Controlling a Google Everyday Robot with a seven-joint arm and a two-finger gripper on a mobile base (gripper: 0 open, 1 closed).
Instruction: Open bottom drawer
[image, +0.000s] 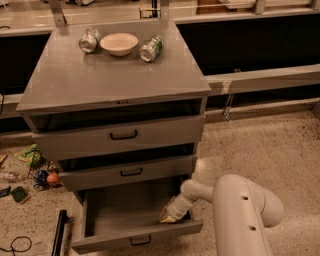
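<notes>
The bottom drawer (107, 241), lowest of three in the grey cabinet (202, 107), stands pulled well out over the speckled floor. Its shallow, flat grey front carries a small black bar handle (140, 241), and its plain grey inside lies bare. The pincer (169, 216) sits inside this drawer at the right front corner, just behind the front panel, on the white arm (240, 210) reaching in from the right; whether it is apart or together cannot be told. On the tabletop (75, 85) a white bowl (119, 43) sits between a silver can (89, 40) and a green can (151, 48).
</notes>
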